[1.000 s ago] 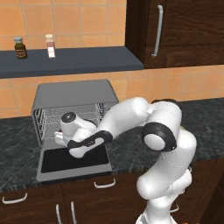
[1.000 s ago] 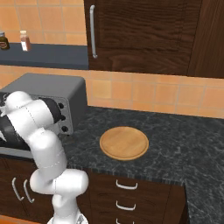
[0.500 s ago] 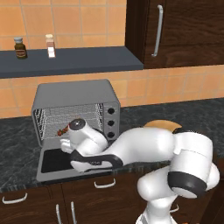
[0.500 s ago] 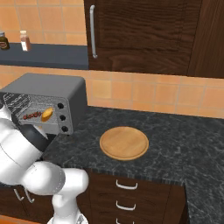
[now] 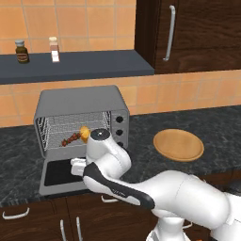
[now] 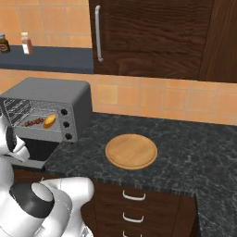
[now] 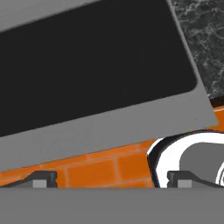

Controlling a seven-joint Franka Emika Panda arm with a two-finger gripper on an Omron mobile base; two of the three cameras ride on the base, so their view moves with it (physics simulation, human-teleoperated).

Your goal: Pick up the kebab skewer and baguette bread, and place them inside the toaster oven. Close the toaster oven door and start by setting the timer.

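Observation:
The toaster oven stands on the left of the counter, and its door lies dropped open and flat. On the wire rack inside, the kebab skewer lies with the baguette bread just to its right. My gripper hangs over the door's front right part, outside the cavity. Its fingertips stand wide apart, open, with nothing between them. The door's dark glass and grey frame lie right before the hand.
Three black knobs run down the oven's right side. A round wooden plate sits on the dark counter to the right. Two small bottles stand on the shelf above. My bent arm crosses in front of the cabinets below.
My hand has pulled back out of the oven cavity and dropped low over the open door. The skewer and baguette stay on the rack. The jaws have stayed wide.

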